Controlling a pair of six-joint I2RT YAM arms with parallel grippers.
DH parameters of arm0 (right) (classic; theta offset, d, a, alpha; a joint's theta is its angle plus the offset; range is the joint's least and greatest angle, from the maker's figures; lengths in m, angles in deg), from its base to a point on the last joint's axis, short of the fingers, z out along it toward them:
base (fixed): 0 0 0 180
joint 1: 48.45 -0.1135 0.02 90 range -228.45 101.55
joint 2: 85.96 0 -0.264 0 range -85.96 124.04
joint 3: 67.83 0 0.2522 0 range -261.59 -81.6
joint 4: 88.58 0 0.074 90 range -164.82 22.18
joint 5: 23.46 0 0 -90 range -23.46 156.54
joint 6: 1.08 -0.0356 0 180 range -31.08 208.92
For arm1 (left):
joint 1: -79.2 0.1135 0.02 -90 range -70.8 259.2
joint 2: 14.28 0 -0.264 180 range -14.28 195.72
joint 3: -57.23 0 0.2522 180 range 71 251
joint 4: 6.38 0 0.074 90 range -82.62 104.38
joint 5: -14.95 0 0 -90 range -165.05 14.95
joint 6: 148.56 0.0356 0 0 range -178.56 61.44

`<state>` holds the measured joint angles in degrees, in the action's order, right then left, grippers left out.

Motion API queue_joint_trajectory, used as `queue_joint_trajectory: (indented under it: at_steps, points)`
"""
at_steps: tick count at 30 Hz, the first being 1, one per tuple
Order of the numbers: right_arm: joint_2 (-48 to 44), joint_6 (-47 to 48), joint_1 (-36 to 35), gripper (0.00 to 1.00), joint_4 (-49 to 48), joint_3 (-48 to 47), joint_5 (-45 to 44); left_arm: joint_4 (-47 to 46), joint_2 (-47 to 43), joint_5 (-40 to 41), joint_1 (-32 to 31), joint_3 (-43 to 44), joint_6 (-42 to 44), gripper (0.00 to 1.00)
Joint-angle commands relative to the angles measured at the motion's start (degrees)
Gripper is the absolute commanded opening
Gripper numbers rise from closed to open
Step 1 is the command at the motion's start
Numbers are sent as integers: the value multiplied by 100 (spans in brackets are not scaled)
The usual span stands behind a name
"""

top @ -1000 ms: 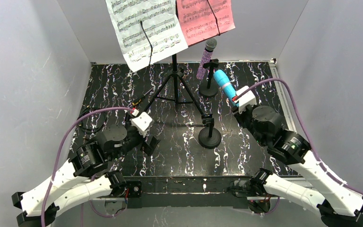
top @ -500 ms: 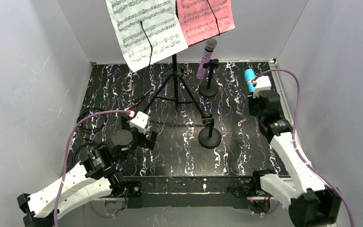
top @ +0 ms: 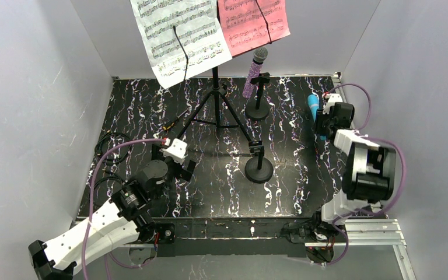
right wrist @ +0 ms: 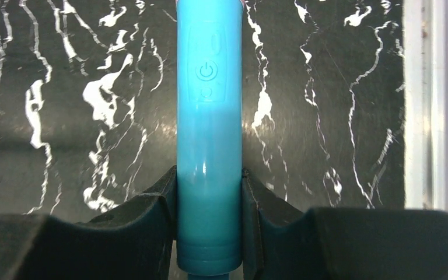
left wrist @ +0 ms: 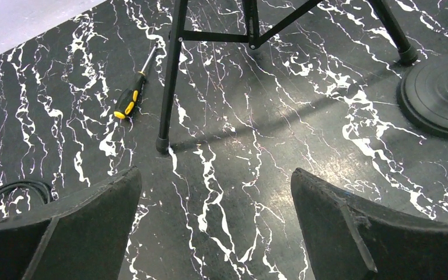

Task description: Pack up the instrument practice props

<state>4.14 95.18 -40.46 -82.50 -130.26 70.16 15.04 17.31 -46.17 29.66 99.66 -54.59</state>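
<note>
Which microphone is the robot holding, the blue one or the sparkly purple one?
The blue microphone, pinched in the right claw. The purple glitter microphone sits on a black holder at the back, with no claw on it.

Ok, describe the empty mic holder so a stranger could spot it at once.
Find the tall tripod in the middle of the table. Just in front of its right foot stands a short black holder on a round base. Unlike the far holder, which holds the purple mic, its clip is empty.
</note>
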Motion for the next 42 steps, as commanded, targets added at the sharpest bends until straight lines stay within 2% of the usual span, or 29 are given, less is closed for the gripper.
queue_joint_trajectory:
  at_steps: [1,5,10,14,18,23,38,42]
  points:
    - [795,204,226,1,-590,-765,846,-484,242,-159,97,-15,140,98]
    - [1419,296,333,1,-480,-1043,1127,-445,362,-219,108,35,165,98]
    - [1858,246,367,2,-356,-1292,820,-494,407,-249,119,8,197,98]
    - [2112,219,378,12,-70,-1592,924,-426,557,-269,116,75,227,98]
    - [2249,266,374,27,385,-1790,793,-397,581,-271,112,95,248,98]
    - [2253,347,377,38,750,-1795,476,-414,564,-301,119,86,270,98]
    - [2290,383,337,59,1122,-1778,252,-301,683,-471,113,174,267,98]
    - [2271,370,327,60,1122,-1769,210,-289,690,-480,116,174,279,98]
